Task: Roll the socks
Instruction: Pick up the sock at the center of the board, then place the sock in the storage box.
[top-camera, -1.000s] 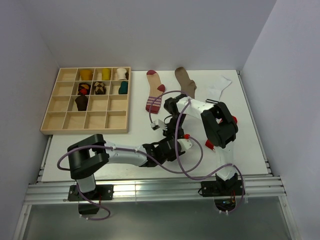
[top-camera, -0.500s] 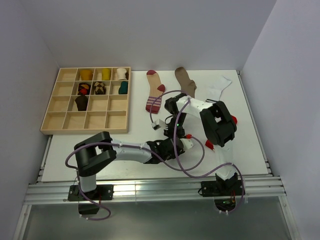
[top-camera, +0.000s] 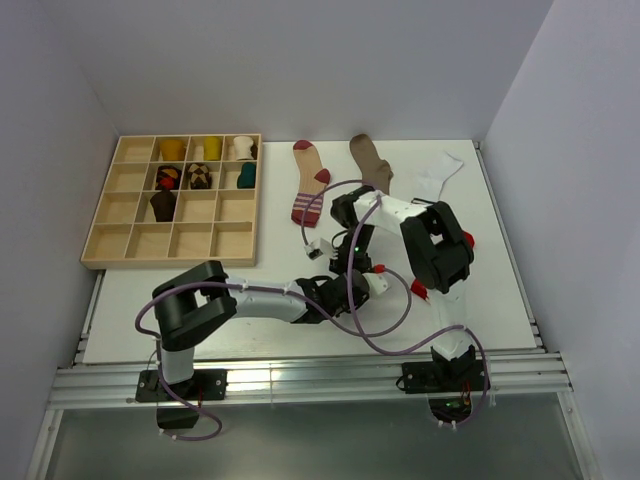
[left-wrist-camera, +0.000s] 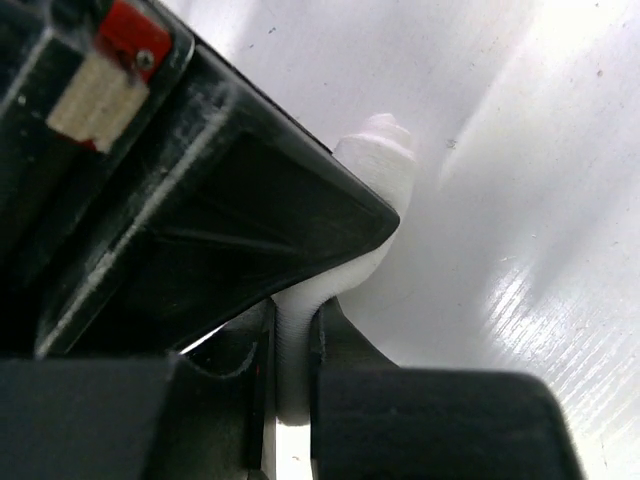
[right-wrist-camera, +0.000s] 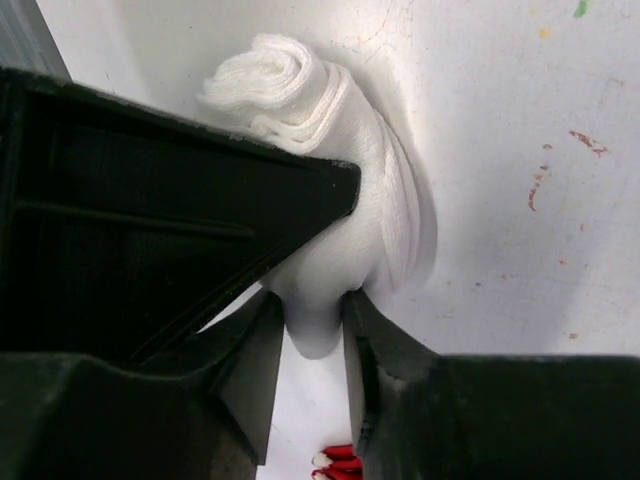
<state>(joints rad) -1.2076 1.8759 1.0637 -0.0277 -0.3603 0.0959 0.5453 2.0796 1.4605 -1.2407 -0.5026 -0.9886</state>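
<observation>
Top external: my arms (top-camera: 262, 300) fold inward, meeting low. Left gripper (left-wrist-camera: 293, 345) pinches and right gripper (right-wrist-camera: 315, 318) opens around the white sock (right-wrist-camera: 300, 100), its roll lying lengthwise away from the fingers.

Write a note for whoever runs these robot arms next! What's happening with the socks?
Left fingers: shut on a thin fold of the rolled white sock.
Right fingers: opening around the same roll.
Done: several rolled socks sit in the wooden tray.
To do: finish this roll; the red striped sock, brown sock and flat white sock lie unrolled at the back of the table.
</observation>
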